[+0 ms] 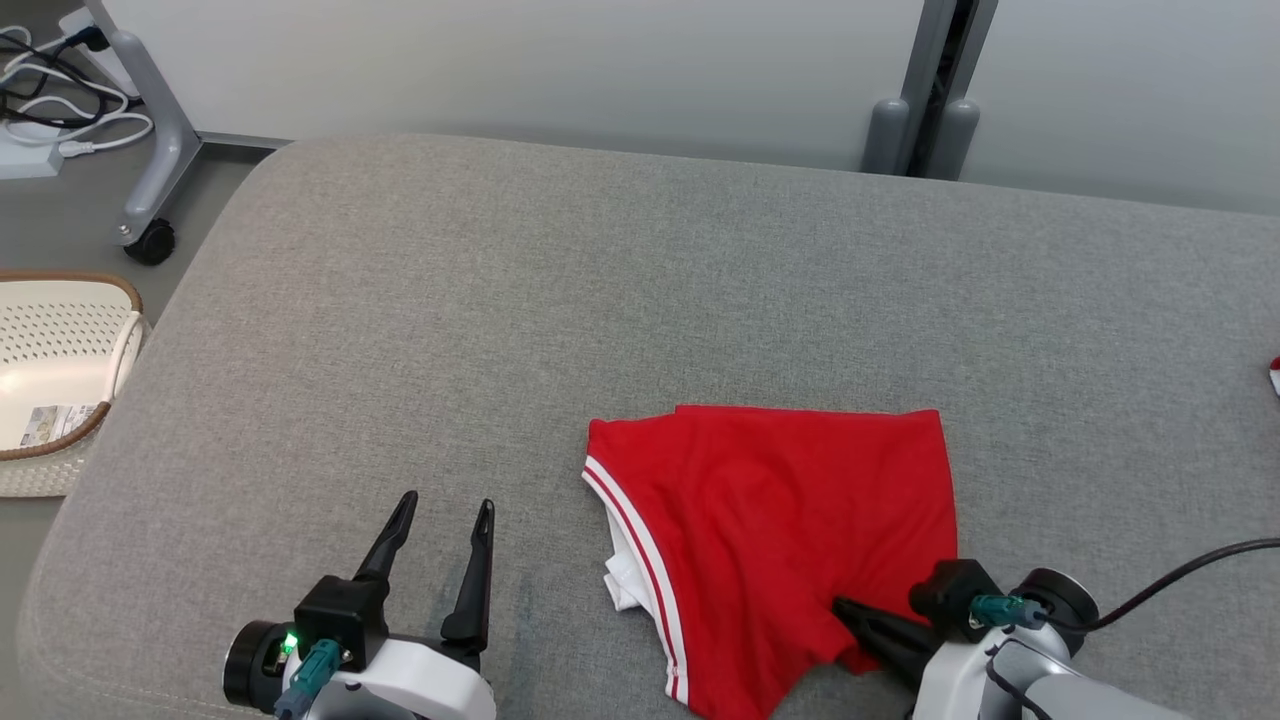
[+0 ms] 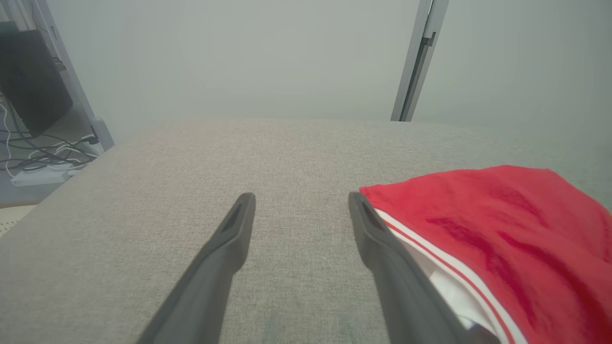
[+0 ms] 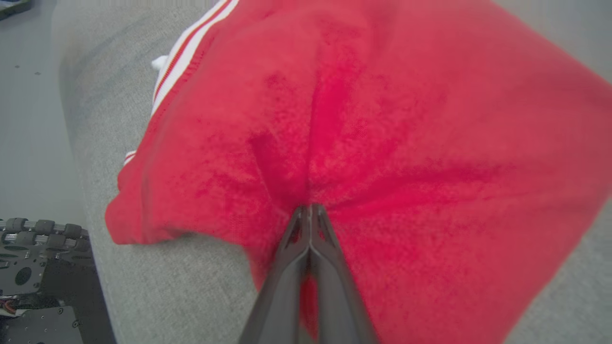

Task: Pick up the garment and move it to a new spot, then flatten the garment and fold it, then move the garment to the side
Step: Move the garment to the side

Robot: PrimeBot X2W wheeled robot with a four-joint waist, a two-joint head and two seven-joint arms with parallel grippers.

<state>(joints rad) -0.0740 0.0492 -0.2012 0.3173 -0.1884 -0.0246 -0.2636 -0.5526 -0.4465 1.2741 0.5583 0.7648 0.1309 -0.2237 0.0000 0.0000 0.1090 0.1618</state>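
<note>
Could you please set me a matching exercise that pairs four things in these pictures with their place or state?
Things:
1. left gripper
2. right gripper
3. red garment
4. basket

Place or state:
A. beyond the left end of the grey padded surface
B. shut, pinching red cloth
C. open, holding nothing
D. lying on the surface, white-striped edge to the left

Pairs: 1-C, 2-B, 3-D, 4-A.
</note>
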